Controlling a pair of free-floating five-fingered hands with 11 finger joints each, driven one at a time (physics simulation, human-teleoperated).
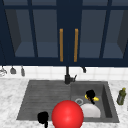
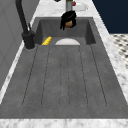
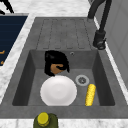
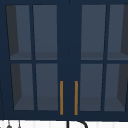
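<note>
Right hand (image 1: pixel 90 95): in the sink basin, fingers curled around a small brown round object (image 3: pixel 56 68), above the white round plate (image 3: pixel 58 91).
Left hand (image 1: pixel 43 117): idle at the sink's front edge, grip unclear.
Yellow corn cob (image 3: pixel 90 94): beside the plate.

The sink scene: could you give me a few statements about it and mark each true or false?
1. A white plate lies in the basin. True.
2. The corn cob lies on the draining board. False: it lies in the basin, beside the plate.
3. The right hand is curled round a small brown thing. True.
4. The left hand rests on the faucet. False: it hangs at the sink's front edge.
</note>
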